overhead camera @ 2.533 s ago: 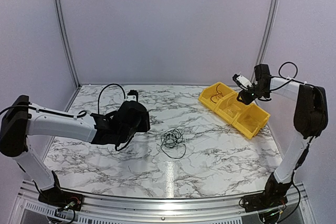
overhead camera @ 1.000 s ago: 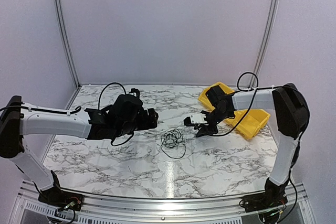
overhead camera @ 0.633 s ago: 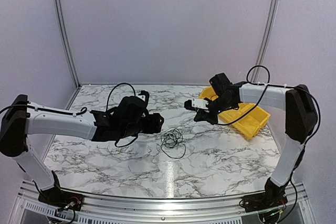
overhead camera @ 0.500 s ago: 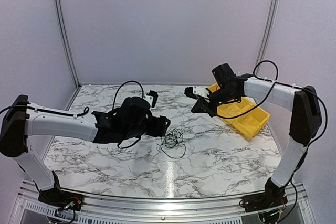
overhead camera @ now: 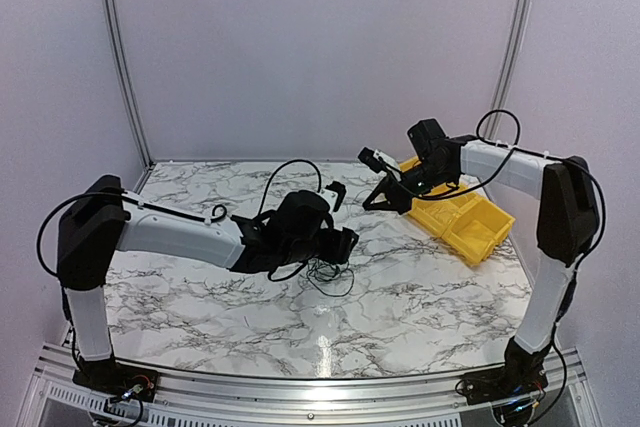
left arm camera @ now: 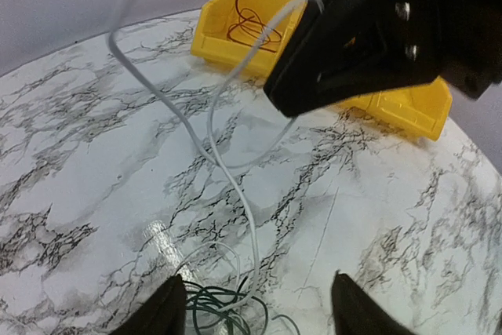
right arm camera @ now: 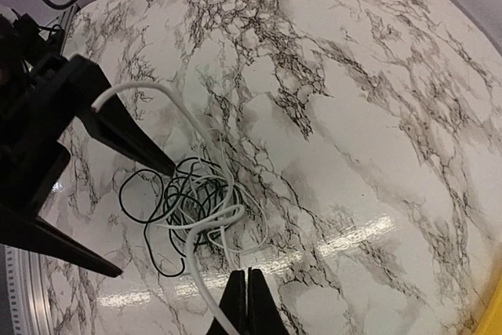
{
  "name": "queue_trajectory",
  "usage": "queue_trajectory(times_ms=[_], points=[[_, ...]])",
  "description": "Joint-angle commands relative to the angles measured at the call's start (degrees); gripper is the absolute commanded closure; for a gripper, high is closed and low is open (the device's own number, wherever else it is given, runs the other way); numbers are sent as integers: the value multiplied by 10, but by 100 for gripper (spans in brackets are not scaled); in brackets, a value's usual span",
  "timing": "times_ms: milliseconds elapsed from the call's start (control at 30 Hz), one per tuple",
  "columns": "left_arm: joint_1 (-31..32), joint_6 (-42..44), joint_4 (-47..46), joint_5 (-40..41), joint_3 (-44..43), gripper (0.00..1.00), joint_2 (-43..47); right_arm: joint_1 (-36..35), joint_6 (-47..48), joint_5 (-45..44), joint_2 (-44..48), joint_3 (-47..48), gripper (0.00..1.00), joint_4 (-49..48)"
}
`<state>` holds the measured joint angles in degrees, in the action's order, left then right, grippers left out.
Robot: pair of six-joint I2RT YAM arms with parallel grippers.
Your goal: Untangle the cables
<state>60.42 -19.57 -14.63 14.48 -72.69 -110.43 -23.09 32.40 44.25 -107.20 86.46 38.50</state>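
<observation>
Our right gripper (right arm camera: pixel 248 274) now clenches the white cable (left arm camera: pixel 249 221) up beside the yellow bin (overhead camera: pixel 490 237), left gripper (left arm camera: pixel 257 280) has come in jaws-apart over the cables (right arm camera: pixel 188 190), well apart from that bin, so we're prob pulling one free.

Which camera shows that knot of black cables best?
The right wrist view: the whole cable knot shows, loops distinct. The left wrist view catches only its edge at the bottom; the top view shows it small.
</observation>
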Motion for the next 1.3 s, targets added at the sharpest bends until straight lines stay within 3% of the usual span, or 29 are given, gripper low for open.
queue_trajectory(times_ms=[0,133,267,467,733,933,1133,1200,1267], points=[[-14,4,-23,7,-40,45,-44,9,-28,50,17,35,100,18],[-26,-3,-49,4,-47,52,-76,12,7,93,46,58,100,89],[-33,-13,-50,10,-47,68,-101,9,39,138,88,76,100,172],[-34,-22,-51,-10,-27,72,-128,5,-6,157,137,120,100,139],[-34,-26,-51,-25,21,78,-128,21,-142,187,170,249,100,17],[-34,-32,-51,-24,46,81,-119,70,-350,233,157,313,100,-188],[-34,-39,-51,-25,66,82,-112,122,-482,256,141,326,100,-340],[-34,-41,-51,-19,71,82,-107,135,-477,246,137,335,100,-342],[-34,-38,-51,-22,69,80,-98,145,-416,215,135,337,100,-282]])
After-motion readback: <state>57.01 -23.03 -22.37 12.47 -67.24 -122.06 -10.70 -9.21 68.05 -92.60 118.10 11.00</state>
